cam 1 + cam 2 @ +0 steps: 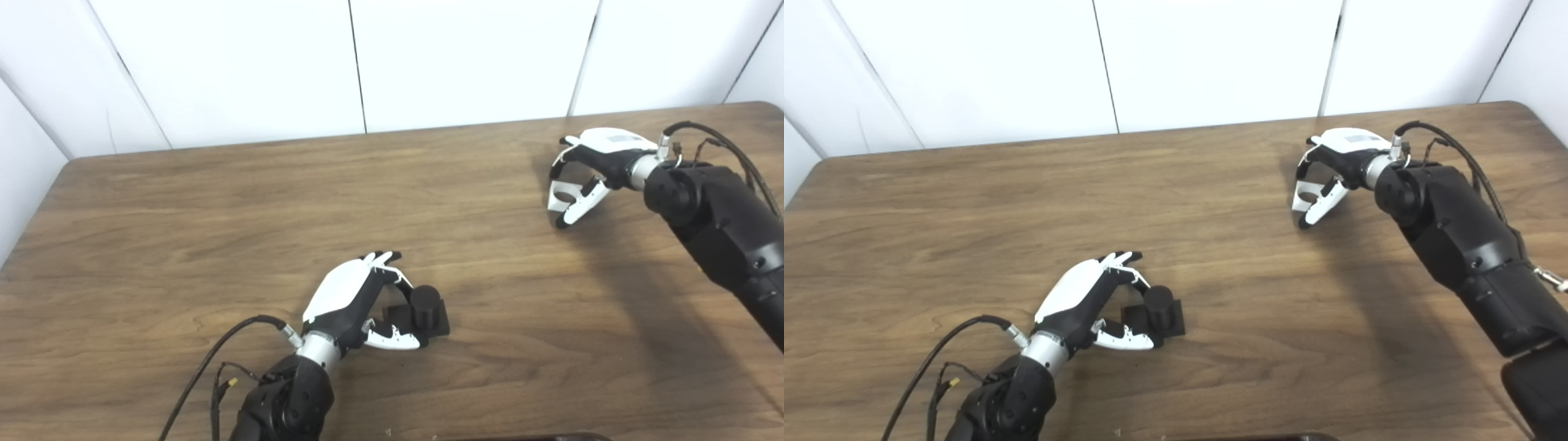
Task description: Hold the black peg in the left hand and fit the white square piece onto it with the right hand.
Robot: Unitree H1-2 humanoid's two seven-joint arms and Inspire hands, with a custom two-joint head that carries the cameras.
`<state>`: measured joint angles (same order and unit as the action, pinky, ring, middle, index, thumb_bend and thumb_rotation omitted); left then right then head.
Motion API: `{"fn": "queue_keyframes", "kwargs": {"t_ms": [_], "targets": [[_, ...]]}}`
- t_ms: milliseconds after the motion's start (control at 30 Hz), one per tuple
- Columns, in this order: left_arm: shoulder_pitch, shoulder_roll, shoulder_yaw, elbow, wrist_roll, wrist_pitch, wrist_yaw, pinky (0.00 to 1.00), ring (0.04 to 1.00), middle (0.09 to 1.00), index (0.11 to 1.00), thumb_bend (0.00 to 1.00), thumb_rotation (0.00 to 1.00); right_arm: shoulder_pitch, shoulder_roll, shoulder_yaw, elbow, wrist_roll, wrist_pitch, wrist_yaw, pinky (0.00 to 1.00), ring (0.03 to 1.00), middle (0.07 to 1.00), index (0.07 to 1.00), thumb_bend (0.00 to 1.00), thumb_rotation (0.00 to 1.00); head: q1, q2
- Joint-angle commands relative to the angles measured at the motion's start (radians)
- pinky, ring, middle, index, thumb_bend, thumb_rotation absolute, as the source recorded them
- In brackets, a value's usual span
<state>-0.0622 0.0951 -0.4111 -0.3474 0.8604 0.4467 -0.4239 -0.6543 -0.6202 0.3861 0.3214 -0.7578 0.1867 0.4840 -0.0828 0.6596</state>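
The black peg (424,308), a short cylinder on a square black base, rests on the table near the front centre. My left hand (355,303) wraps it from the left, with fingers (392,269) curled behind the cylinder and the thumb lying along the base's front edge. The white square piece (562,200), with a round hole in it, is at the far right. My right hand (591,168) is shut on it, pinching it between thumb and fingers just above the table. The two hands are far apart.
The brown wooden table (245,233) ends at white wall panels (465,55) behind. Cables (208,361) trail from the left wrist near the front edge. My black right forearm (716,214) crosses the right side.
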Motion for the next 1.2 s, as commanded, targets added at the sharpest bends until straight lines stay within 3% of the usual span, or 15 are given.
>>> {"fn": "queue_keyframes", "kwargs": {"t_ms": [0, 533, 1167], "targets": [[0.006, 0.017, 0.000, 0.048, 0.020, 0.020, -0.023, 1.00, 1.000, 0.954, 0.491, 0.50, 0.08, -0.028, -0.033, -0.015, -0.026, -0.011, 0.013, 0.003, 1.00, 1.000, 1.000, 0.742, 0.94, 0.37, 0.000, 0.000], [0.006, 0.030, 0.001, 0.035, 0.029, 0.020, -0.040, 1.00, 1.000, 0.955, 0.490, 0.50, 0.08, -0.012, -0.030, -0.020, -0.020, -0.016, 0.028, -0.003, 1.00, 1.000, 0.998, 0.733, 0.92, 0.35, 0.000, 0.011], [0.007, 0.030, 0.009, 0.032, 0.018, 0.020, -0.039, 1.00, 1.000, 0.955, 0.490, 0.50, 0.08, 0.011, -0.020, -0.019, 0.018, -0.019, 0.004, -0.105, 1.00, 1.000, 0.961, 0.660, 0.89, 0.19, 0.001, 0.012]]}}
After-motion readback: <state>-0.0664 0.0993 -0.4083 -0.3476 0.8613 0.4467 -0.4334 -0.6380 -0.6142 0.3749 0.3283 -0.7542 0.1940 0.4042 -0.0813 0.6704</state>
